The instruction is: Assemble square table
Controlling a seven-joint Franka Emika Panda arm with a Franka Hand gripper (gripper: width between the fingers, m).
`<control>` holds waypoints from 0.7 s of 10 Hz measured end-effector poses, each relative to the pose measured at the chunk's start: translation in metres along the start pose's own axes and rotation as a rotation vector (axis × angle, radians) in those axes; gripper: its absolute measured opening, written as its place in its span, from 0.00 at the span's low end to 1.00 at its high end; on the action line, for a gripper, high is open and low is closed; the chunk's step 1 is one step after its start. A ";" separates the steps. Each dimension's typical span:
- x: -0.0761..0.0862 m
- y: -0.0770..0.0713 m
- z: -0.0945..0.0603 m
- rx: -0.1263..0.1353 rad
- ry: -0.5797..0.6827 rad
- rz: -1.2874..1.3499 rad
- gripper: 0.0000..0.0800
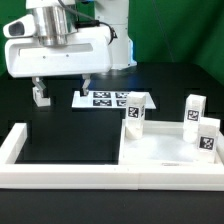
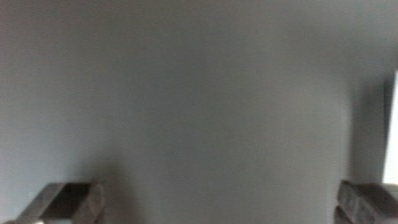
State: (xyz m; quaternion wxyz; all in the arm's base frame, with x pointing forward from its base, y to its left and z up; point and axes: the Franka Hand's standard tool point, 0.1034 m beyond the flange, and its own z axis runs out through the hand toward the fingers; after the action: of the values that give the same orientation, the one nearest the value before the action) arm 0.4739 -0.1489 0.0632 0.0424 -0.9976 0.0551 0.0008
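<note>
The white square table top (image 1: pixel 165 148) lies at the exterior view's right. Three white tagged leg blocks stand upright on it: one at its far left corner (image 1: pixel 135 110), one at the far right (image 1: pixel 195 108), and one nearer at the right edge (image 1: pixel 208 136). My gripper (image 1: pixel 62 90) hangs open and empty above the dark table, to the left of the top and apart from it. In the wrist view my gripper (image 2: pixel 222 200) shows two dark fingertips (image 2: pixel 63 203) wide apart with only blurred grey surface between them.
The marker board (image 1: pixel 100 98) lies flat just right of my gripper, behind the table top. A long white bar frame (image 1: pixel 60 176) runs along the front and up the left side (image 1: pixel 16 143). A white sliver (image 2: pixel 391 140) shows in the wrist view.
</note>
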 end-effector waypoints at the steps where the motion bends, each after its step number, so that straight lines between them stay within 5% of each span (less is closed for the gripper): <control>1: -0.013 0.012 0.001 -0.019 -0.035 -0.076 0.81; 2: -0.025 0.021 0.004 -0.032 -0.052 -0.122 0.81; 3: -0.031 0.032 0.005 -0.072 -0.020 -0.275 0.81; 7: -0.039 0.026 0.011 -0.046 -0.084 -0.278 0.81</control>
State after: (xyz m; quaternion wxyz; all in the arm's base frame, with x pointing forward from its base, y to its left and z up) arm 0.4326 -0.1692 0.0498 0.0217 -0.9954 -0.0852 0.0380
